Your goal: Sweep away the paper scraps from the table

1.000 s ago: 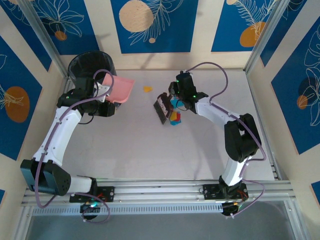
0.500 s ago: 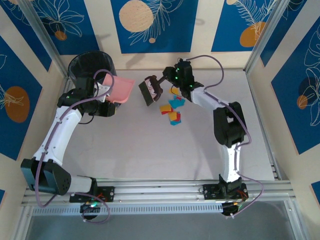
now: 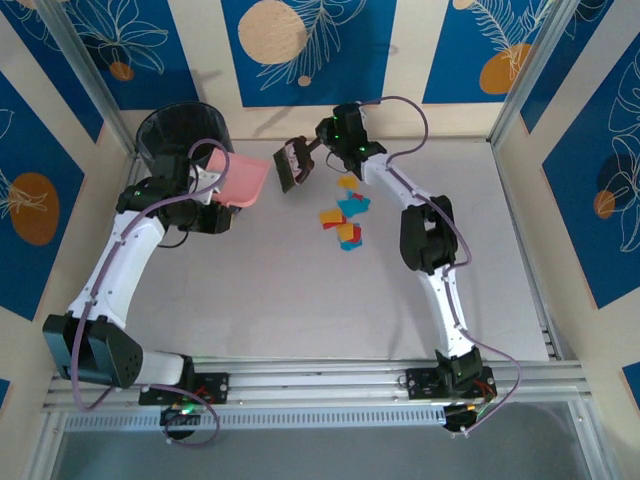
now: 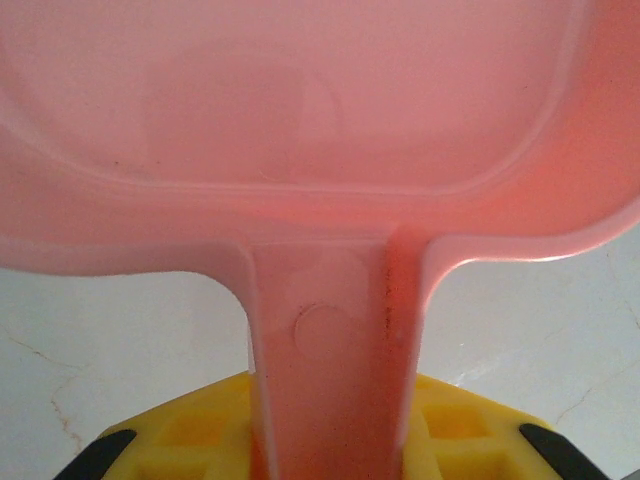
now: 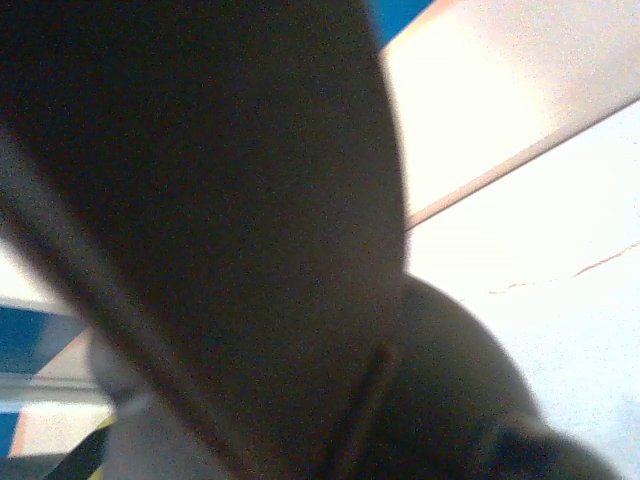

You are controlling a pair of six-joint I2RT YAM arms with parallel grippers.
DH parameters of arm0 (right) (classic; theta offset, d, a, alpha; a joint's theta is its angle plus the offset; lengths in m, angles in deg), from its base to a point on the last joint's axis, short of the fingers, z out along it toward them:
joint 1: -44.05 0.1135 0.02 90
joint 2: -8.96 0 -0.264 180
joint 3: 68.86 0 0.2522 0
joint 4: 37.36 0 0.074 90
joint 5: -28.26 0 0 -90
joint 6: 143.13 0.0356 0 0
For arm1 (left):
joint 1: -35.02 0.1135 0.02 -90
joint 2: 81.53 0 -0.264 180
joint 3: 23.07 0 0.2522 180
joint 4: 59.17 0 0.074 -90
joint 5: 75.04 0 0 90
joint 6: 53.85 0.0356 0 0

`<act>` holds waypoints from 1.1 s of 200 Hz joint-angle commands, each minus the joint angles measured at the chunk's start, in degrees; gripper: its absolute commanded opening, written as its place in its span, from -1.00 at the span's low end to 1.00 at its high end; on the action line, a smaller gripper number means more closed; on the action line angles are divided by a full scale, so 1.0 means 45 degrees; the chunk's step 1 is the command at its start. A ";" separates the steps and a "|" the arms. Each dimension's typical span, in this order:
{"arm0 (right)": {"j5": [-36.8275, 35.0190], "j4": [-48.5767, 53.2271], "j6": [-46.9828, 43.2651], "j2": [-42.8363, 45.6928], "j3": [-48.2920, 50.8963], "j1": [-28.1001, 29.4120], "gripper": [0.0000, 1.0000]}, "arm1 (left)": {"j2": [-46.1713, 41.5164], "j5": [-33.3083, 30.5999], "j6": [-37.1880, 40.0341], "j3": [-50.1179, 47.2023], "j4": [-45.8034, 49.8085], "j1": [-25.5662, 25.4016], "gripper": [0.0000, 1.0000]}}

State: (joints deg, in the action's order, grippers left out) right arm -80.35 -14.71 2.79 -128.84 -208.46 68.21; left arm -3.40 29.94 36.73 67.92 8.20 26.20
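Observation:
Red, yellow and teal paper scraps (image 3: 345,216) lie clustered on the pale table (image 3: 300,300), with one yellow bit (image 3: 347,181) just behind them. My right gripper (image 3: 318,148) is shut on a small dark brush (image 3: 291,164), held at the back, left of the scraps. The brush (image 5: 220,200) looms dark and blurred in the right wrist view. My left gripper (image 3: 214,190) is shut on the handle of the pink dustpan (image 3: 243,180), whose mouth faces the brush. In the left wrist view the dustpan handle (image 4: 335,340) runs between my yellow jaws (image 4: 335,440).
A black round bin (image 3: 183,130) stands in the back left corner, right behind the dustpan. Patterned blue-and-cream walls close the back and sides. An aluminium rail (image 3: 330,380) runs along the near edge.
My right arm has swung the brush away from the scrap cluster, back and to the left, close to the dustpan's mouth. The left arm and dustpan have stayed put.

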 commanded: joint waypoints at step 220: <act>-0.3354 0.0356 -0.0524 0.6909 0.8779 0.0011 -1.00 | 0.1072 -0.0505 0.0714 0.0449 0.1447 -0.2118 -1.00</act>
State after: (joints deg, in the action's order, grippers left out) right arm -98.77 -7.02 3.80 -102.44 -172.15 68.93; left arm -0.01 29.64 38.26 67.99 11.76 18.81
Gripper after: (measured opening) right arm 0.269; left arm 0.261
